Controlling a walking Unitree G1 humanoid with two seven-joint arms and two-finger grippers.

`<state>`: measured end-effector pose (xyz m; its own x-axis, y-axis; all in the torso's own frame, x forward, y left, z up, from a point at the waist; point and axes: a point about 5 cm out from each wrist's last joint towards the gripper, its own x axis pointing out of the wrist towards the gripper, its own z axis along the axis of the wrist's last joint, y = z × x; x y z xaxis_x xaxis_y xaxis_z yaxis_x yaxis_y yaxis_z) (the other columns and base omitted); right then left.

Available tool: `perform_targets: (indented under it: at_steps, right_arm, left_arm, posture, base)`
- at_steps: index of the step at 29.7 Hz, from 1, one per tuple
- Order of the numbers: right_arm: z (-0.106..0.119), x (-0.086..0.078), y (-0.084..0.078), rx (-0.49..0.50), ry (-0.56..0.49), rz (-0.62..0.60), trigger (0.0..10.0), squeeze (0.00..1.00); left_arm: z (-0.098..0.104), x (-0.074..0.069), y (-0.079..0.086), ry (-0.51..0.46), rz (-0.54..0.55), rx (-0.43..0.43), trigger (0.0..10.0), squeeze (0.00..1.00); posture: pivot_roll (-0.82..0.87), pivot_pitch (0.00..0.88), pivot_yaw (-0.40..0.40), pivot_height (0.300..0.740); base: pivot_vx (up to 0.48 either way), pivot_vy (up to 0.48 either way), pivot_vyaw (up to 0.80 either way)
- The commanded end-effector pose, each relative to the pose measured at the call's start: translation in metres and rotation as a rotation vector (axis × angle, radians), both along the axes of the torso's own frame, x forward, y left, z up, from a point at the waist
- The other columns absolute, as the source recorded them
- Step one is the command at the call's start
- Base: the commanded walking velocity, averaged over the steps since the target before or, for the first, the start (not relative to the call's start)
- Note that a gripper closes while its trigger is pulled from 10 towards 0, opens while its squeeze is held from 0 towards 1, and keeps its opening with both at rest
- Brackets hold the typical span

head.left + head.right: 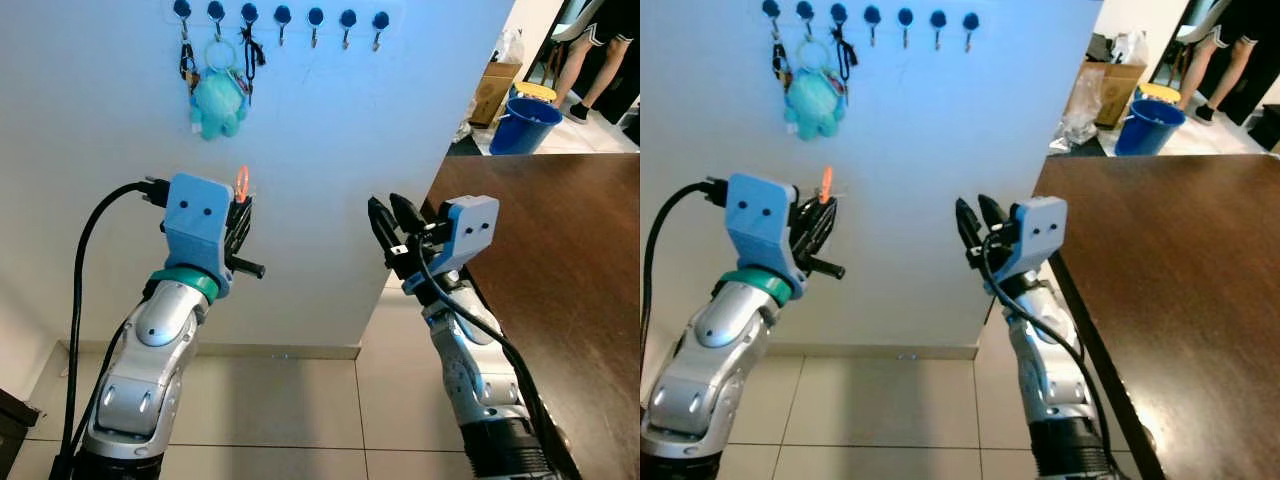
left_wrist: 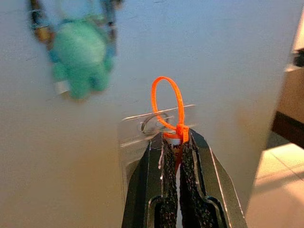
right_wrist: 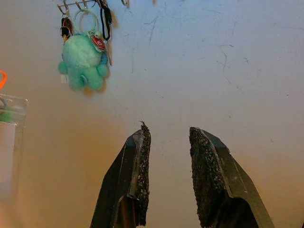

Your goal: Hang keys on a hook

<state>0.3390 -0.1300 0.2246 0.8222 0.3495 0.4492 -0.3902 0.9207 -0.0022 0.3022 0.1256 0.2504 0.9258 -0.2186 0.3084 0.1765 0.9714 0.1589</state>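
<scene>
Left eye view. A white wall (image 1: pixel 350 150) carries a row of seven round blue-knobbed hooks (image 1: pixel 282 16) near its top. From the leftmost hooks hang dark key bunches and a teal plush toy (image 1: pixel 217 104) on a pale ring. Both arms are raised toward the wall. The left gripper (image 1: pixel 240 215), behind a blue plastic wrist housing, is clenched on a clear tag (image 1: pixel 238 205) with an orange loop (image 1: pixel 241 180) standing above the fingertips, below and slightly right of the plush and well below the hooks. The right gripper (image 1: pixel 392 222) is empty, its two black fingers parted. A dark wooden table (image 1: pixel 560 270) lies at right, a tiled floor (image 1: pixel 290 410) below. In the far corner stand a blue bucket (image 1: pixel 525 125), a cardboard box (image 1: pixel 492 88) and a person's legs (image 1: pixel 590 60).

Right eye view. The same scene: the loop sits beneath the plush, apart from the wall hooks.

Left wrist view. Two black fingers (image 2: pixel 167 190) with rough, grainy pads press together on the tag, a flat transparent sleeve with a slot. The orange loop is a thin plastic zip tie, teardrop-shaped. The plush is blurred beyond it.

Right wrist view. The coarse-padded fingers (image 3: pixel 140 175) stand apart with bare scuffed wall between them; the plush hangs on metal hooks.
</scene>
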Motion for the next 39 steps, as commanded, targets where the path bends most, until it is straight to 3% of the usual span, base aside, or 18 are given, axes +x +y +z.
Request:
perform_targets:
  at_steps: [1,11,15,19,21,27,29,33,36,39]
  right_arm:
    - [-0.002,-0.001,-0.002,0.002,0.005,-0.005,10.0,0.00]
    - [-0.003,-0.001,-0.008,0.008,0.006,-0.033,10.0,0.00]
    - [-0.007,0.000,-0.010,-0.006,0.020,-0.049,10.0,0.00]
    - [-0.027,-0.001,-0.011,-0.153,0.046,-0.070,10.0,0.00]
    - [-0.044,-0.003,-0.016,-0.180,0.099,-0.068,10.0,0.00]
    - [-0.053,-0.006,-0.018,-0.223,0.119,-0.052,10.0,0.00]
    - [-0.059,-0.009,-0.020,-0.262,0.133,-0.029,10.0,0.00]
    - [-0.062,-0.011,-0.022,-0.282,0.139,-0.020,10.0,0.00]
    - [-0.078,-0.019,-0.021,-0.369,0.171,0.042,10.0,0.00]
    - [-0.084,-0.021,-0.021,-0.389,0.182,0.054,10.0,0.00]
  left_arm:
    - [0.000,-0.001,-0.002,-0.020,-0.005,0.019,10.0,0.00]
    - [0.016,-0.001,-0.004,-0.106,0.018,0.013,10.0,0.00]
    - [0.034,0.002,-0.006,-0.176,0.031,-0.006,10.0,0.00]
    - [0.049,0.002,-0.005,-0.225,0.038,-0.032,10.0,0.00]
    - [0.059,0.000,0.000,-0.262,0.056,-0.050,10.0,0.00]
    - [0.069,-0.004,0.005,-0.304,0.072,-0.075,10.0,0.00]
    - [0.085,-0.012,0.011,-0.372,0.069,-0.087,10.0,0.00]
    - [0.090,-0.016,0.011,-0.393,0.055,-0.079,10.0,0.00]
    - [0.094,-0.023,0.006,-0.425,0.013,-0.045,10.0,0.00]
    - [0.095,-0.027,0.000,-0.436,-0.037,-0.007,10.0,0.00]
  posture:
    - [0.08,0.086,0.057,0.740]
    - [0.08,0.091,0.057,0.740]
    - [0.07,0.091,0.057,0.740]
    - [0.07,0.091,0.054,0.740]
    - [0.08,0.095,0.052,0.740]
    - [0.08,0.096,0.051,0.740]
    - [0.08,0.096,0.046,0.740]
    - [0.08,0.096,0.045,0.740]
    - [0.08,0.099,0.041,0.740]
    - [0.08,0.100,0.040,0.740]
  base:
    - [0.000,0.000,0.00]
    - [0.308,0.000,0.00]
    - [0.450,0.000,0.00]
    - [0.480,0.000,0.00]
    - [0.480,0.000,0.00]
    - [0.420,0.000,0.00]
    - [0.313,0.000,0.00]
    - [0.283,0.000,0.00]
    - [0.000,0.000,0.00]
    - [0.000,0.000,0.00]
